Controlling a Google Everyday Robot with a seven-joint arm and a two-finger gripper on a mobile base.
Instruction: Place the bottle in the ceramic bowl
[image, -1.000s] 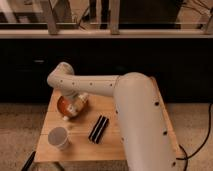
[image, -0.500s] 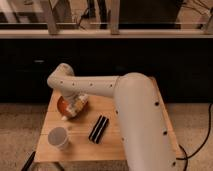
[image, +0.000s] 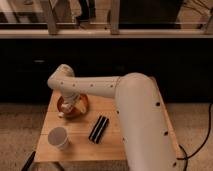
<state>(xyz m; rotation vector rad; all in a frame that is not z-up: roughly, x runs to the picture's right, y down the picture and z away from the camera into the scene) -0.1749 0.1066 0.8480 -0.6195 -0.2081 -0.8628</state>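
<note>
Little has shifted over the last second: the arm's pincer is still over the ceramic bowl (image: 73, 106), and everything else on the surface (image: 112, 142) sits where it did. The pincer (image: 68, 104) hangs directly above the bowl's paler inside, at the near-left part of the rim, with the rest of the white arm sweeping in from the right foreground. Whether its fingers are spread or pinching cannot be told. The bottle (image: 63, 113) appears as a small pale shape just to the right of the pincer, apparently already within or touching the bowl; its long axis cannot be made out.

The coming move turns on one relation: the bottle appears at the bowl, just to the right of the pincer, so if it is free of the fingers, which cannot be told, lifting straight up looks sufficient. Only one arm is present, so nearness is no question.

Counted: one bowl, one bottle, one white-grey cup (image: 58, 137) near the front-left corner, and one black bar (image: 99, 128) lying diagonally to the right of the cup, well apart from the bowl.
</note>
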